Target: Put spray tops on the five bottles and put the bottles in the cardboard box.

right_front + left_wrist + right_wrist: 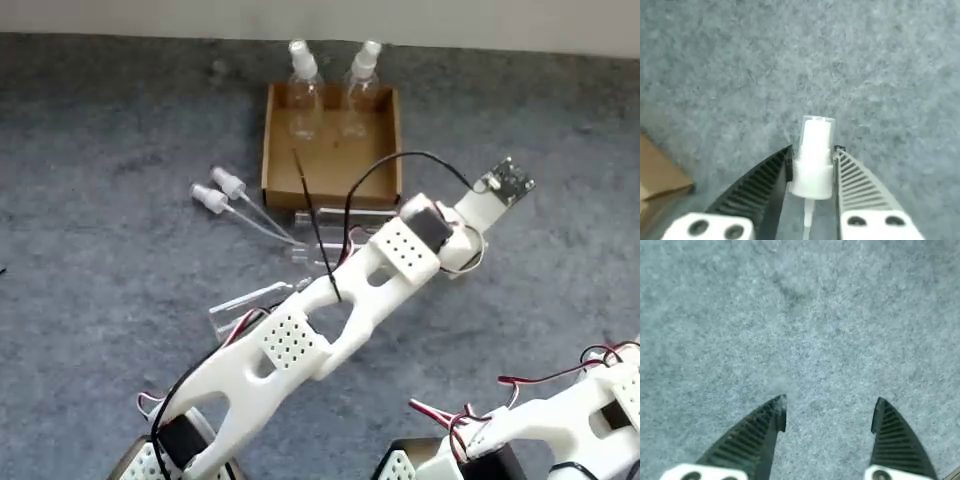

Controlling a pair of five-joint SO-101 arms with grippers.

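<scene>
Your right gripper (831,405) hangs near right, jaws wide over bare carpet (840,315), while farther out your left gripper (813,150) clamps a spray top (812,172) lengthwise, nozzle outward, with a clear bottle (245,302) lying to its left and the cardboard box (272,150) beyond.

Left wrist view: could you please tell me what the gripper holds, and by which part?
The left gripper holds a spray top, pinched at its white collar between the two fingers.
</scene>
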